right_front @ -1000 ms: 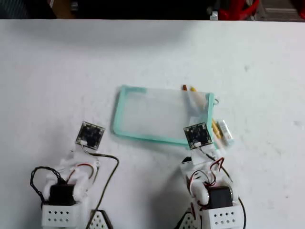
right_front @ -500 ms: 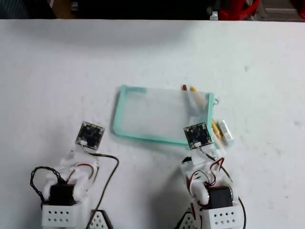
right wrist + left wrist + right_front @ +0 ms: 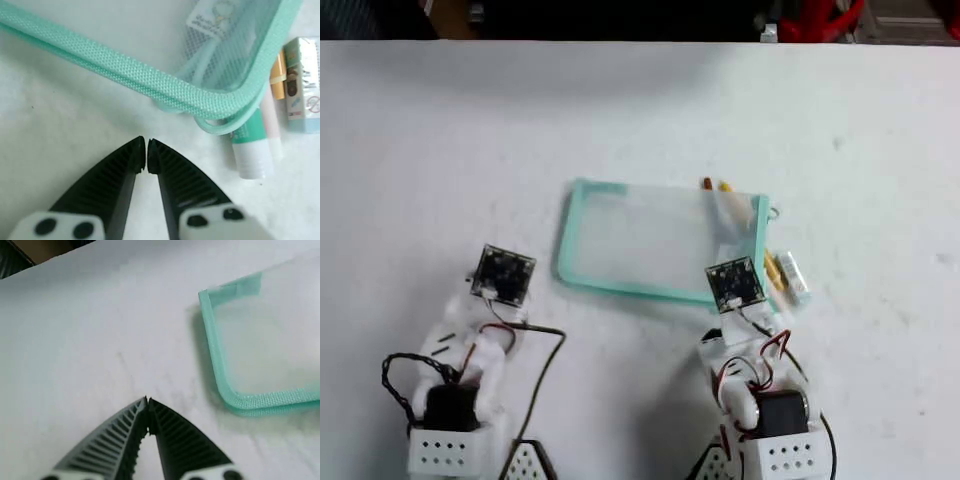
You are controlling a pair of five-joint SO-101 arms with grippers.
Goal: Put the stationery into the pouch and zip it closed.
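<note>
Saw a flat translucent plastic pouch (image 3: 650, 240) with mint-green woven edging lying on the white table (image 3: 440, 120), just ahead of both arms. Found the left gripper (image 3: 148, 402) with its black ribbed fingers pressed together on nothing, over bare table near one rounded corner of the pouch and apart from it. Found the right gripper (image 3: 146, 142) also closed tip to tip and empty, near the other near corner, not touching the edging. Noticed stationery at that corner, side by side on the table: a green-and-white tube (image 3: 250, 150), a pale pink pen (image 3: 272, 127) and a small light-blue box (image 3: 302, 80). Could not judge the tube's far end as under or inside the mesh. Noticed also one reddish-brown and one orange-yellow tip (image 3: 715, 185) just past the pouch's far edge.
</note>
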